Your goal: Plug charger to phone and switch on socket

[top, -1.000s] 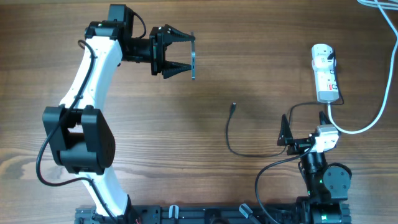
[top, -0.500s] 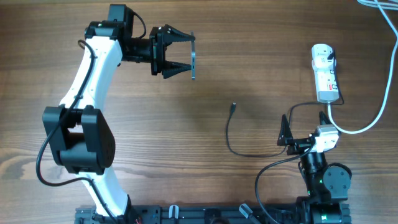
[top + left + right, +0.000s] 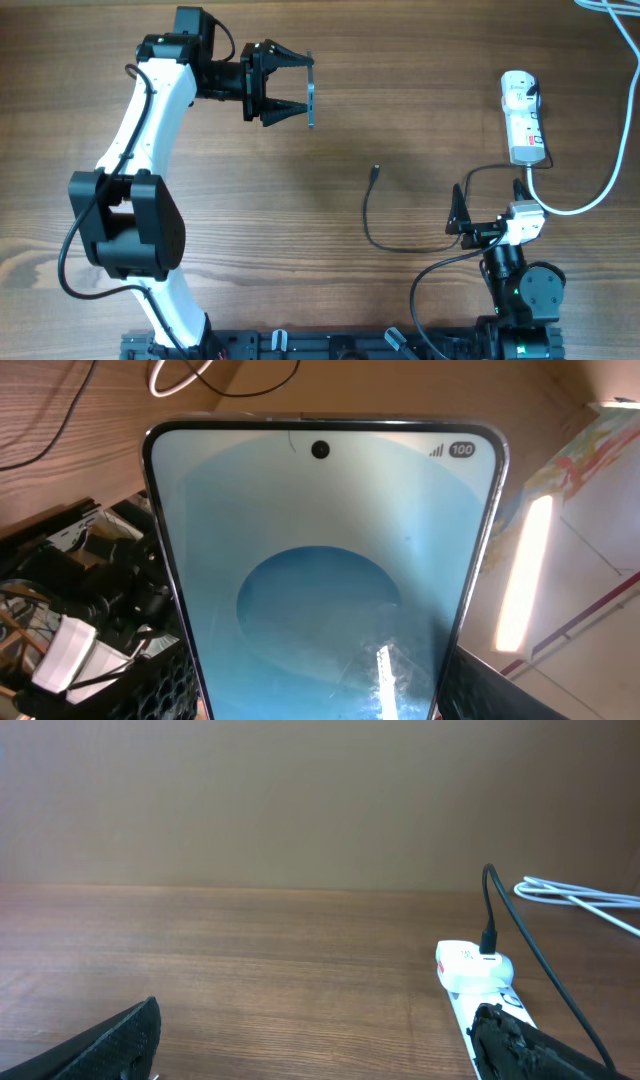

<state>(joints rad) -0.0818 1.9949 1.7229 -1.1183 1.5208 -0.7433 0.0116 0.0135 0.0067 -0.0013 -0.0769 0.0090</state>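
Wood-grain tabletop [image 3: 420, 60]. Left hand [image 3: 301, 86] clamped on phone [image 3: 311, 103], raised, edge-on from above. Charger [image 3: 368, 226] loose mid-tabletop, well apart from phone, tip free. Right hand [image 3: 488, 202] apart, empty, near socket [image 3: 524, 120]. Plugging not yet begun. Next, likely: right hand takes connector tip and aligns it with port.

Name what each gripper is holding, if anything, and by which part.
The left gripper clamps the flat teal-screened smartphone by its side edges, between its jaws. The right gripper holds nothing; its jaws stand open.

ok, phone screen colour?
The phone screen is pale teal with a deeper blue oval at centre; left wrist view shows it best.
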